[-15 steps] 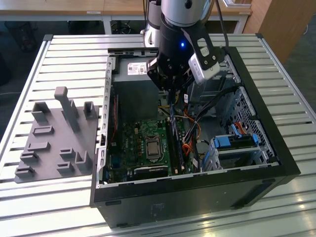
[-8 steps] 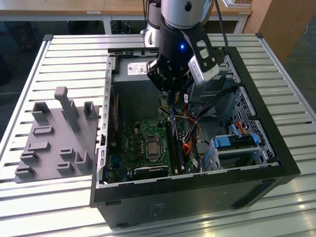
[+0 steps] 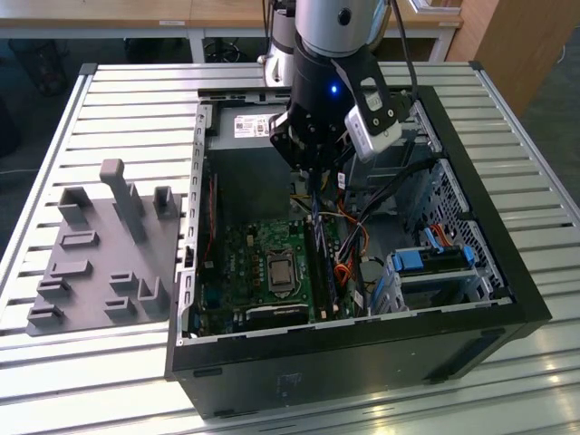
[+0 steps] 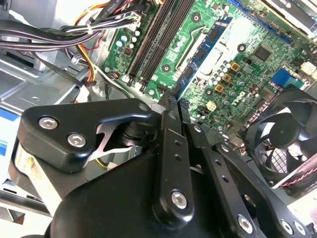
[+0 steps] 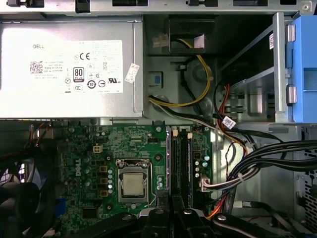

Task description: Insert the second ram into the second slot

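In the exterior view the fingers (image 3: pixel 314 177) hang inside the open computer case (image 3: pixel 507 272), above the memory slots (image 3: pixel 321 263) on the green board (image 3: pixel 240 263). A tangle of cables (image 3: pixel 355 237) lies close beside them, and a grey holder tray (image 3: pixel 100 245) sits well apart on the bench (image 3: pixel 136 91).

In the second wrist view the fingers are closed on the ram (image 4: pixel 159 106), a blue stick with its face and dark chips showing. The slots lie beyond the fingertips, with a black fan (image 4: pixel 282 136) on one side and bundled wires (image 4: pixel 59 34) on the other.

In the first wrist view the processor socket (image 5: pixel 133 184) sits beside the slots and the power supply (image 5: pixel 69 69) lies farther beyond.
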Motion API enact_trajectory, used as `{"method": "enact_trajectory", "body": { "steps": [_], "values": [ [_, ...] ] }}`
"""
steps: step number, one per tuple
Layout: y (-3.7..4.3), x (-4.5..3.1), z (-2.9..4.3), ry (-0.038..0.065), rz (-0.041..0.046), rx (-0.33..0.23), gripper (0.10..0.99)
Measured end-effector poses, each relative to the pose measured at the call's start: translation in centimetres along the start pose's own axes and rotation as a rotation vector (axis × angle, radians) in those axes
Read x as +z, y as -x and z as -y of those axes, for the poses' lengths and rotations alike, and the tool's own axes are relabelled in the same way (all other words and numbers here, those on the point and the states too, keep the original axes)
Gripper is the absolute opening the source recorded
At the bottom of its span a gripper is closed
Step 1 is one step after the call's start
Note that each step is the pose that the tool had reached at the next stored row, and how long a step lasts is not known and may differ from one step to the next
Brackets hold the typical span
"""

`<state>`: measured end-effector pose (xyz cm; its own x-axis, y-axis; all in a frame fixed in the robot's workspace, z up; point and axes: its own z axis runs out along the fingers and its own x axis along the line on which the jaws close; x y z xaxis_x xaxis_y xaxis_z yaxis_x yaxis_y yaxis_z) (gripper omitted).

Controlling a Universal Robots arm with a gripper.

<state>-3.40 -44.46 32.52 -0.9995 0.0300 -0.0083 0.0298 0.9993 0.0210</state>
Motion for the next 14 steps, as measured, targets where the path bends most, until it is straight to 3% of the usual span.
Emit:
{"method": "enact_trajectory", "body": {
  "steps": [14],
  "values": [
    [-0.01,0.61,0.05,0.0,0.0,0.0,0.137]
  ]
}}
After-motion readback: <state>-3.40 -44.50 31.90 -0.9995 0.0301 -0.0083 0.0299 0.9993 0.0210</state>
